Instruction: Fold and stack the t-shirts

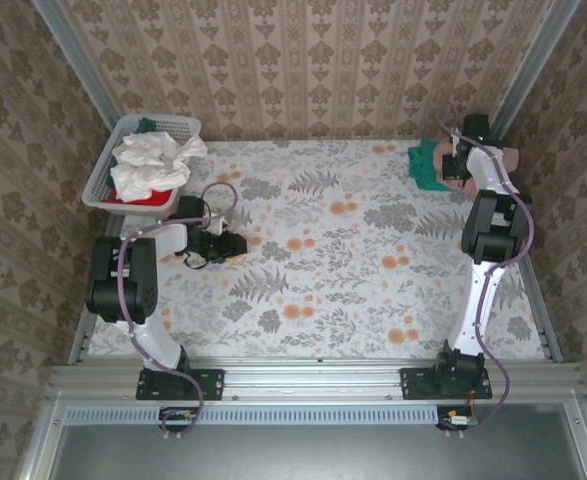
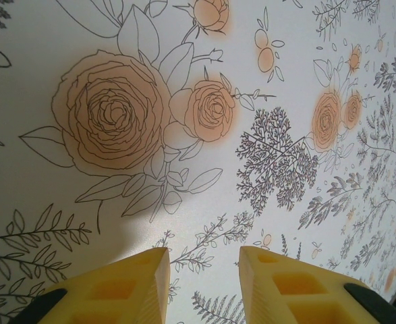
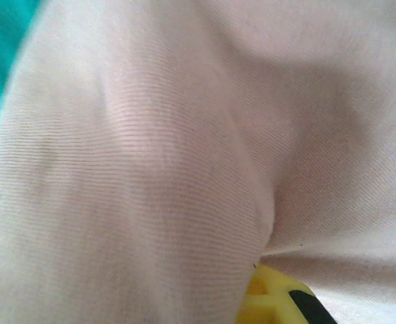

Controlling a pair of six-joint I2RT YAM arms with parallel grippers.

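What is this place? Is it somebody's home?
Probably a robot test booth dressed like a home: left arm and right arm bolted to a metal rail, wallpapered panels around a flowered table, a white basket of t-shirts.

A robot lab booth: patterned wallpaper panels (image 1: 303,60) in an aluminium frame (image 1: 313,380), floral cloth (image 1: 353,270) over the workbench.

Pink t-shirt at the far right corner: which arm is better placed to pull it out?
Right: the right gripper is shut on the pink t-shirt there. The left gripper hangs open over bare tablecloth, far away.
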